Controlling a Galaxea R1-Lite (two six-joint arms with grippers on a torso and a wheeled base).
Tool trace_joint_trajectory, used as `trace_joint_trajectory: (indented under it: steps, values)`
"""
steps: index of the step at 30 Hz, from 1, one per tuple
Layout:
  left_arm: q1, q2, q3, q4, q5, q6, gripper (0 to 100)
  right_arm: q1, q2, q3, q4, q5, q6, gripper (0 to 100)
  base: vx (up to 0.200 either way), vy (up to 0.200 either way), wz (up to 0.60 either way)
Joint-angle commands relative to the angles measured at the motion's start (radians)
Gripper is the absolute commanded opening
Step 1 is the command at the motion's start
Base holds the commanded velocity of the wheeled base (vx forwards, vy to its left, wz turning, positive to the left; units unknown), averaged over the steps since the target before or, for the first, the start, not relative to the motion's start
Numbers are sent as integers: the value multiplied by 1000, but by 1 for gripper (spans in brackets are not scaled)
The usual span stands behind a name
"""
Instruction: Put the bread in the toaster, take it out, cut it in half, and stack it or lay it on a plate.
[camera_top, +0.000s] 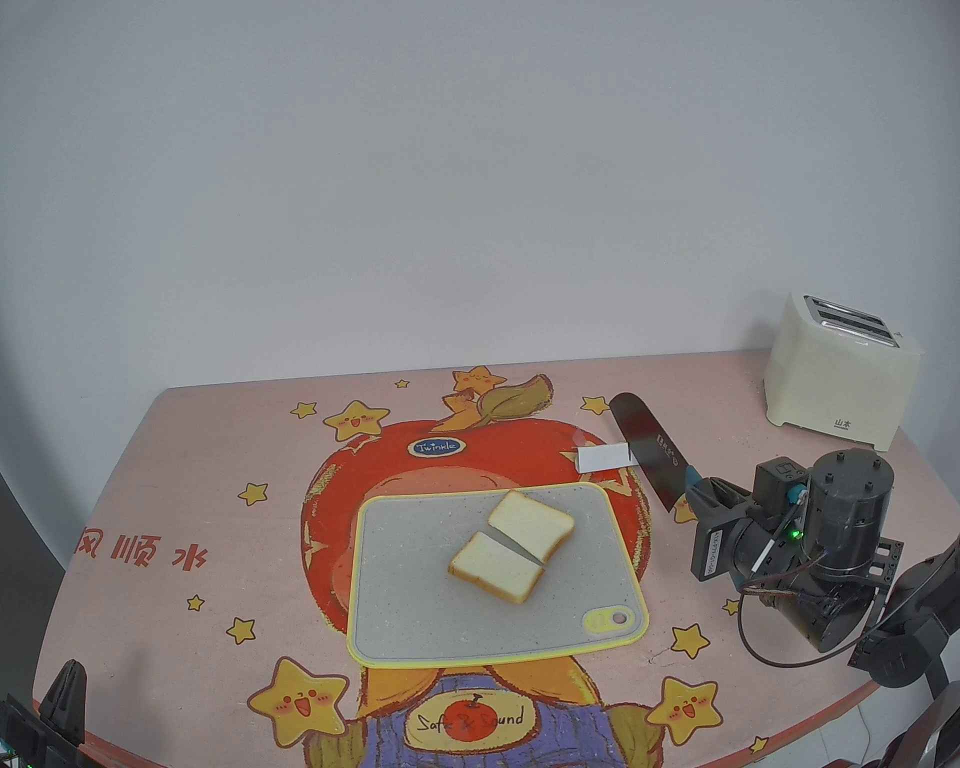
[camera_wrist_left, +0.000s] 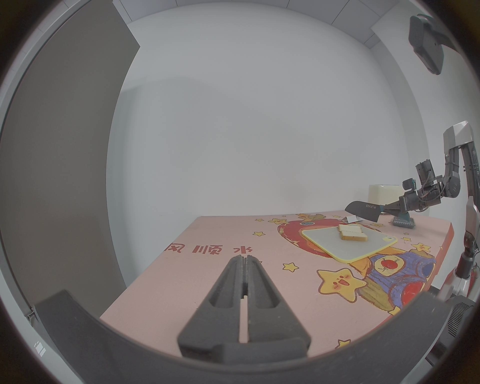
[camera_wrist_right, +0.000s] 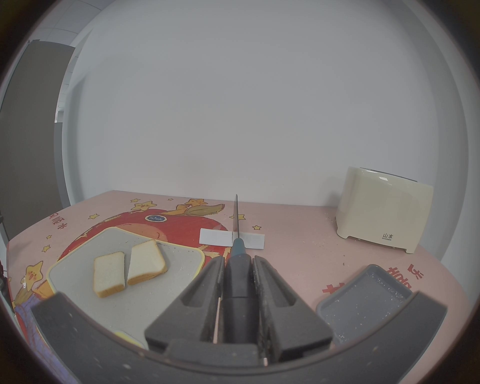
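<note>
Two halves of a bread slice lie flat on the grey, yellow-rimmed cutting board at the middle of the pink tabletop, a narrow gap running between their cut edges. One half sits nearer the far wall, the other nearer the robot.

To the right of the board, the right tool is clamped on the teal handle of a knife. The knife's dark blade points away from the robot toward the wall. The left wrist view shows the blade held above the tabletop, not resting on it. In the head view the blade crosses the right end of a small white card that lies flat just beyond the board's far edge.

The cream toaster stands at the far right corner, well apart from the bread. A shallow grey tray sits on the tabletop beside the right tool, between it and the toaster.

The left tool hangs at the near left edge of the tabletop, well apart from the board — its fingers pressed together with nothing between them.
</note>
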Motion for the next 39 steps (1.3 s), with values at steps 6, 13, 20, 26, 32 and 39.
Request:
trace_joint_trajectory:
  steps: [6,13,20,26,32,39]
  values:
    - [0,2,16,0,0,0,0,0,5,2,0,0,0,0,0,0,0]
    - [0,2,16,0,0,0,0,2,9,12,-2,0,0,0,0,0,0]
    - [0,2,16,0,0,0,0,2,9,12,-2,0,0,0,0,0,0]
    - [0,2,16,0,0,0,0,17,8,12,-2,0,0,0,0,0,0]
    - [0,2,16,0,0,0,0,17,8,11,-2,0,0,0,0,0,0]
    - [0,2,16,0,0,0,0,19,9,12,-2,0,0,0,0,0,0]
